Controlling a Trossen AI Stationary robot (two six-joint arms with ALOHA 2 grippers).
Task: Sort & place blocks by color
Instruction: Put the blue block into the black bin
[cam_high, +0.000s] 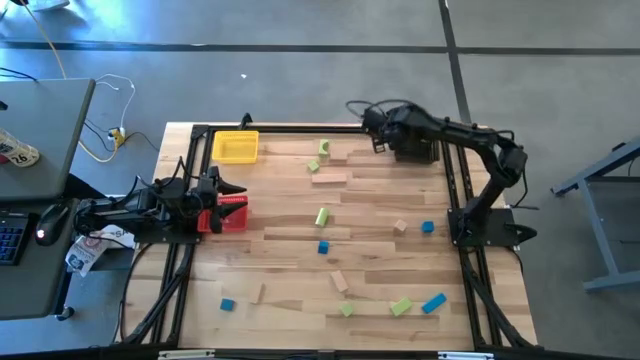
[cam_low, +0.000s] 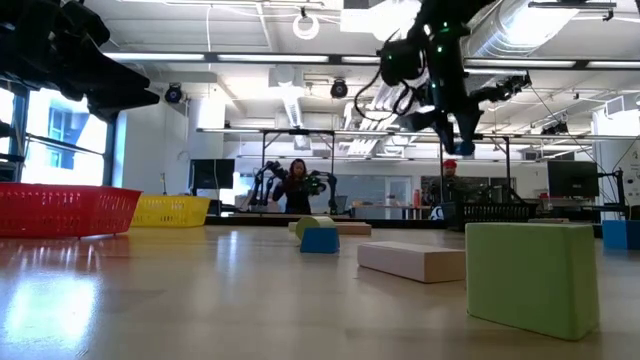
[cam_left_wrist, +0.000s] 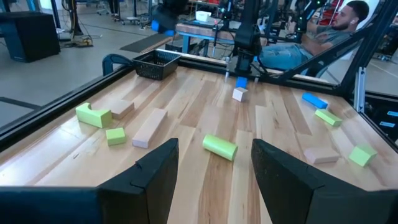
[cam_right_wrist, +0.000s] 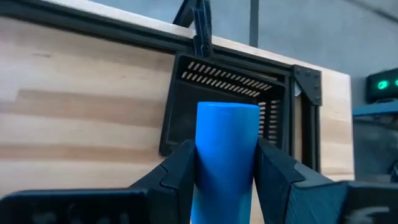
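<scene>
- Two arms worked over a pale wooden table (cam_high: 290, 200) framed in dark rails, set on a grey floor; the low view looked into a workshop where a person (cam_low: 297, 187) stood far off.
- Right tool (cam_right_wrist: 225, 163) hung above the black bin (cam_right_wrist: 227, 112) at the far right corner, clamped on a blue cylinder (cam_right_wrist: 226, 155).
- Left tool (cam_left_wrist: 214, 163) waited at the left edge with its fingers apart, over the red bin (cam_high: 224, 212).
- Yellow bin (cam_high: 236, 147) sat at the far left corner; I could not tell the contents of any bin.
- Remaining blocks (cam_high: 322, 217), blue, green and tan, lay scattered across the table.
</scene>
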